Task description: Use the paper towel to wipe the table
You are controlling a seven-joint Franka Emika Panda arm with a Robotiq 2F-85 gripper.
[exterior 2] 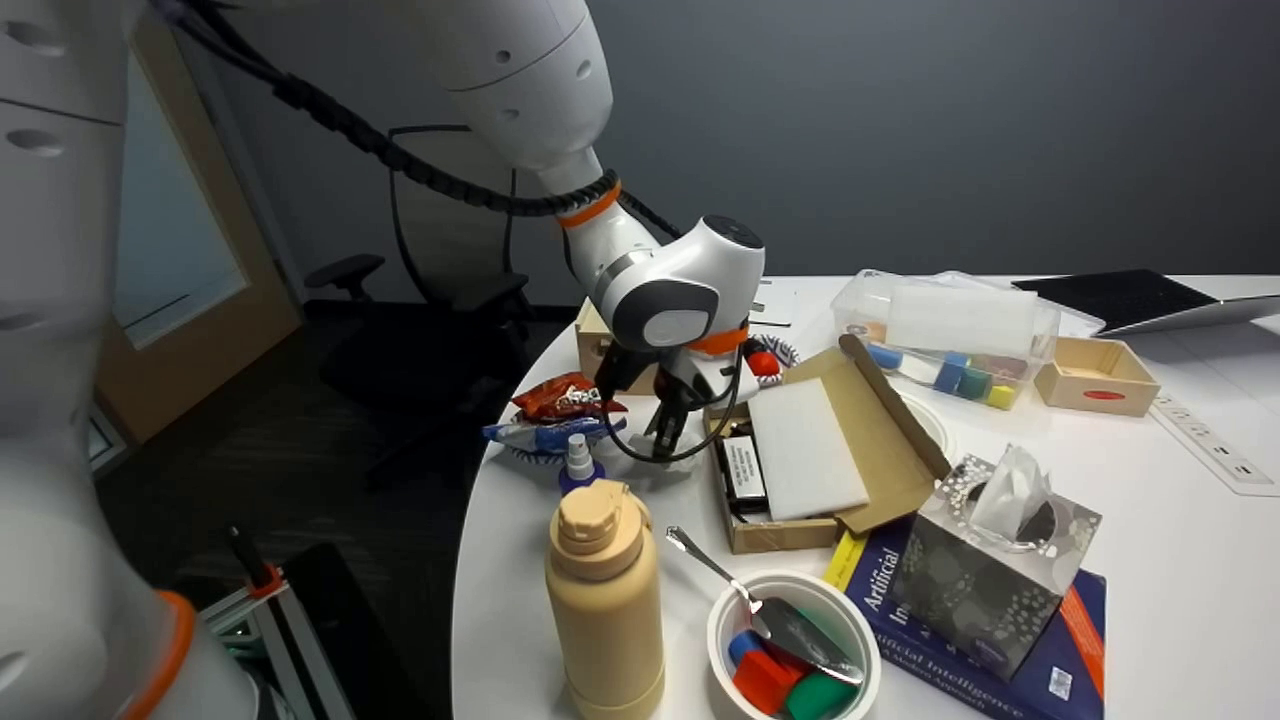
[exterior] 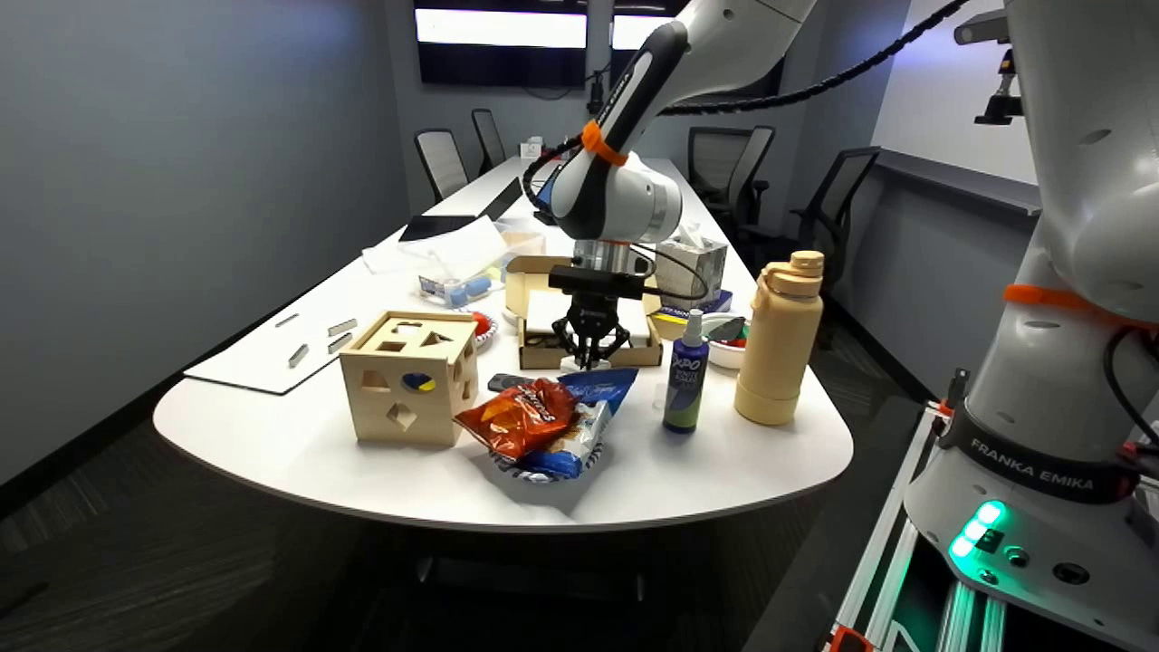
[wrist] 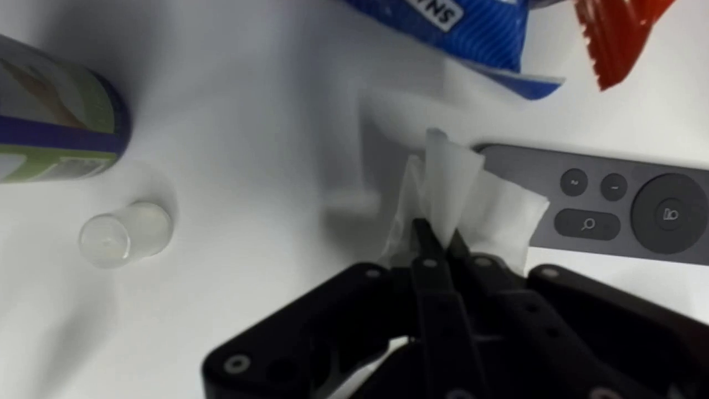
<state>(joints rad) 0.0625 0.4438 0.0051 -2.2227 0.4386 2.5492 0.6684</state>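
The white-topped table [exterior: 272, 444] spans both exterior views, with its rounded end near the robot [exterior 2: 500, 600]. My gripper [wrist: 440, 238] points down over this end, also seen in both exterior views [exterior: 590, 356] [exterior 2: 665, 448]. Its fingers are closed on a thin, crumpled white paper towel [wrist: 498, 208], which fans out around the fingertips in the wrist view. A small white patch of the towel [exterior: 572, 365] shows under the fingertips in an exterior view. The towel overlaps the remote's end in the wrist view. I cannot tell whether it touches the table.
Near the gripper are snack bags [exterior: 534, 421], a grey remote [wrist: 595, 202], a purple spray bottle [exterior: 685, 376], a small clear cylinder [wrist: 126, 235] and an open cardboard box [exterior 2: 785, 535]. A wooden shape cube [exterior: 398, 398], a tan bottle [exterior: 779, 349] and a bowl [exterior 2: 722, 640] stand further out.
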